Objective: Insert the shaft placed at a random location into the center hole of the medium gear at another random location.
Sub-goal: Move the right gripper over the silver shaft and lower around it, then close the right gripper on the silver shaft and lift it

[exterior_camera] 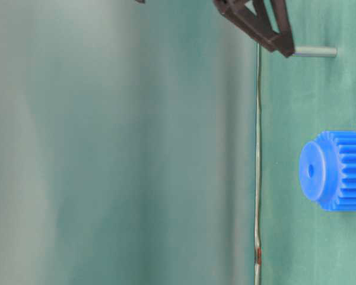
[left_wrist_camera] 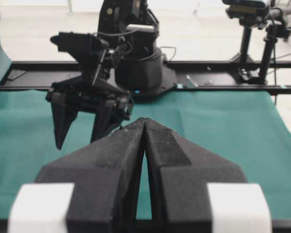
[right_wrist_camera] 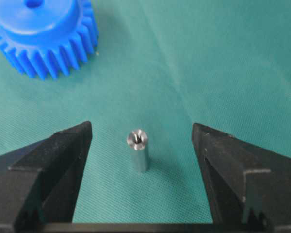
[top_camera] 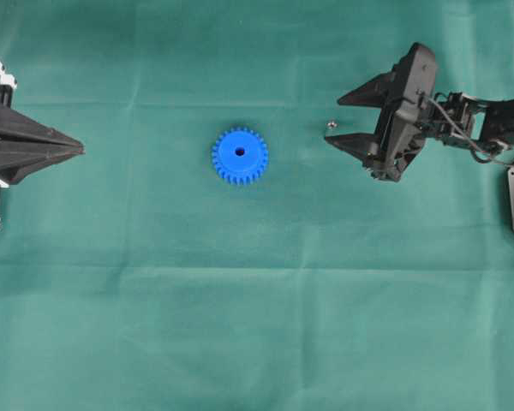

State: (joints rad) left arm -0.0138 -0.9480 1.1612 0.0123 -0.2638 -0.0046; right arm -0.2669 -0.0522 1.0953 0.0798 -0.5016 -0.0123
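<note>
The blue medium gear (top_camera: 240,156) lies flat mid-table, and its center hole (top_camera: 240,151) faces up, empty. To its right the small silvery shaft (top_camera: 331,125) stands upright on the green cloth. My right gripper (top_camera: 332,122) is open around it, one finger on each side and neither touching. The right wrist view shows the shaft (right_wrist_camera: 138,151) free between the wide jaws (right_wrist_camera: 141,130), with the gear (right_wrist_camera: 43,36) beyond at upper left. At the far left my left gripper (top_camera: 79,150) is shut on nothing, its tips (left_wrist_camera: 144,121) pressed together.
A green cloth (top_camera: 257,325) covers the table. The right arm's base (left_wrist_camera: 136,68) and a black rail stand at the cloth's far edge in the left wrist view. A camera stand (left_wrist_camera: 247,29) rises behind it.
</note>
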